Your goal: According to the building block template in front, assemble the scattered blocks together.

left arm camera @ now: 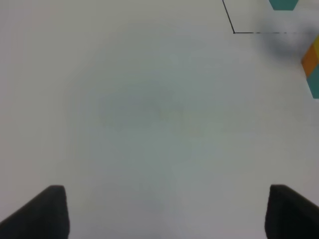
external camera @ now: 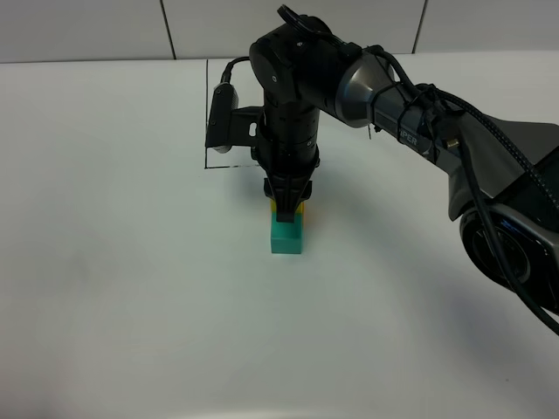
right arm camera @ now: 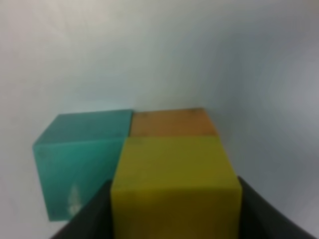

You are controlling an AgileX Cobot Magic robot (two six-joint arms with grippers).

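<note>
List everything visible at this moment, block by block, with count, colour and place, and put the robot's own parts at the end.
teal block: 1, teal, on the table below the right gripper, nearest the camera in the high view.
yellow block: 1, yellow, between the right gripper's jaws, beside the teal block.
orange block: 1, orange, against the yellow block's far side, next to the teal block.
building block template: only a teal edge shows, inside the drawn corner.
outline: 1, thin black lines drawn on the table, behind the right arm.
table: 1, white.
right gripper: 1, black, shut on the yellow block.
left gripper: 1, black, open over bare table.
</note>
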